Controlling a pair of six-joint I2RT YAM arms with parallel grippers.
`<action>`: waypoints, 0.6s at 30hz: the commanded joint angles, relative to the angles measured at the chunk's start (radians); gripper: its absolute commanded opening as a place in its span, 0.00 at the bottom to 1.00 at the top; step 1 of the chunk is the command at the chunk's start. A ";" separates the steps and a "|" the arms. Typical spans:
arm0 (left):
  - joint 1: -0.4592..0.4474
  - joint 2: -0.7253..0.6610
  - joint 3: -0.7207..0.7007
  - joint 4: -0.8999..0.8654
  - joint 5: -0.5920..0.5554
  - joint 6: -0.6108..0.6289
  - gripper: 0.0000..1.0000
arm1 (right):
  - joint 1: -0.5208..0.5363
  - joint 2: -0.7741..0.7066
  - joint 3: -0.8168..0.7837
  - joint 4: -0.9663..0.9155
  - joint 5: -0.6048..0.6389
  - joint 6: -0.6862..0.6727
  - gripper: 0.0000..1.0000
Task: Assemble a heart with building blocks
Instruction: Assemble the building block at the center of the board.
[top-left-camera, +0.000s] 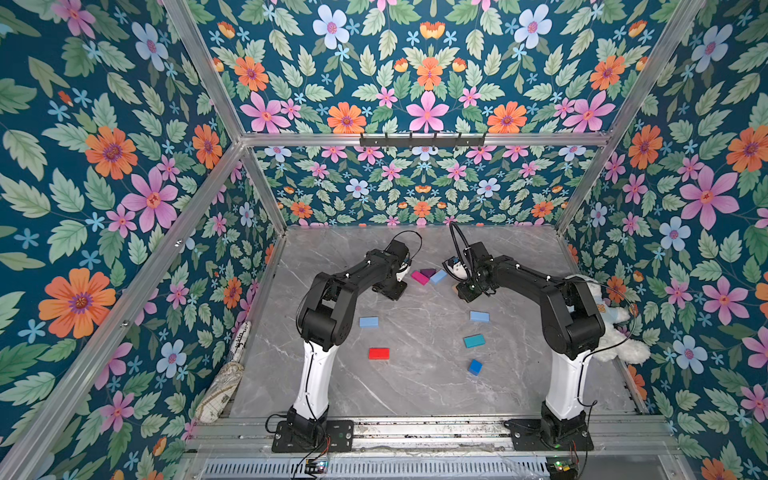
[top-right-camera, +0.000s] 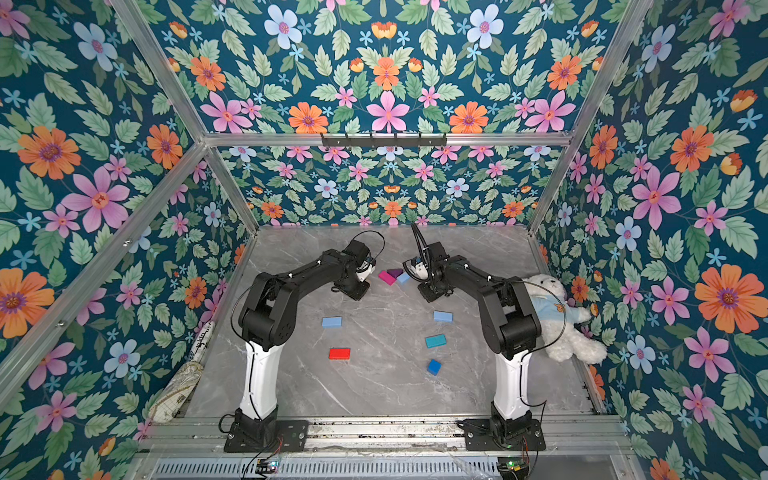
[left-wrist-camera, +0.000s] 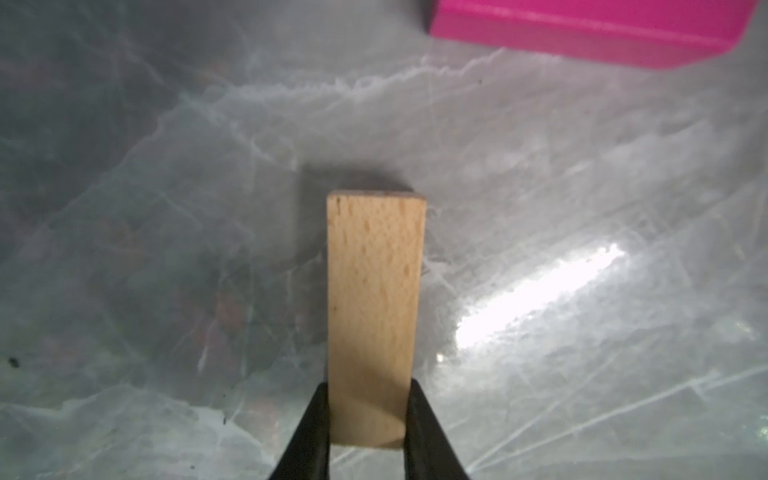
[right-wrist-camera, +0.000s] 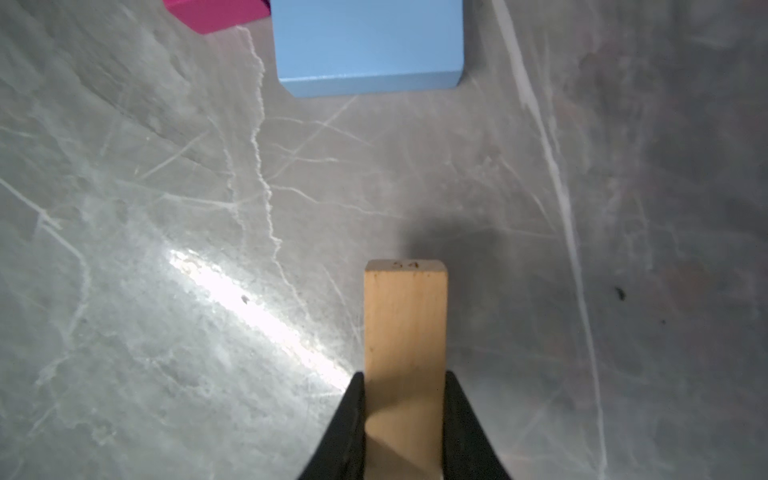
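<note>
Left gripper (left-wrist-camera: 368, 399): we see it clamped on the left tan block (left-wrist-camera: 374, 291), whose free end points toward the table (left-wrist-camera: 166, 249).
Right gripper (right-wrist-camera: 405, 386): we see it pinching the right tan block (right-wrist-camera: 405, 324) the same way.
Between the grippers: the magenta block (top-left-camera: 419, 277), purple triangle (top-left-camera: 428, 272) and pale blue block (top-left-camera: 439, 276) lie together, the only part of the heart (top-left-camera: 429, 274) laid.
Scattered on the table: the red block (top-left-camera: 379, 353), teal block (top-left-camera: 474, 340), blue block (top-left-camera: 475, 367), left light-blue block (top-left-camera: 368, 322) and right light-blue block (top-left-camera: 479, 316) lie well apart.

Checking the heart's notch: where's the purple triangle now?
In both top views the purple triangle sits at the table's far middle, a pink block on its left, a light blue block on its right.
</note>
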 joint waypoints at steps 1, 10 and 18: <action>-0.010 0.034 0.009 -0.052 -0.016 0.025 0.25 | 0.004 0.024 0.024 -0.025 0.019 -0.027 0.15; -0.023 0.047 0.018 -0.051 -0.029 0.040 0.25 | 0.005 0.059 0.060 -0.029 0.032 -0.021 0.15; -0.030 0.064 0.049 -0.050 -0.017 0.053 0.25 | 0.005 0.061 0.063 -0.021 0.041 -0.012 0.15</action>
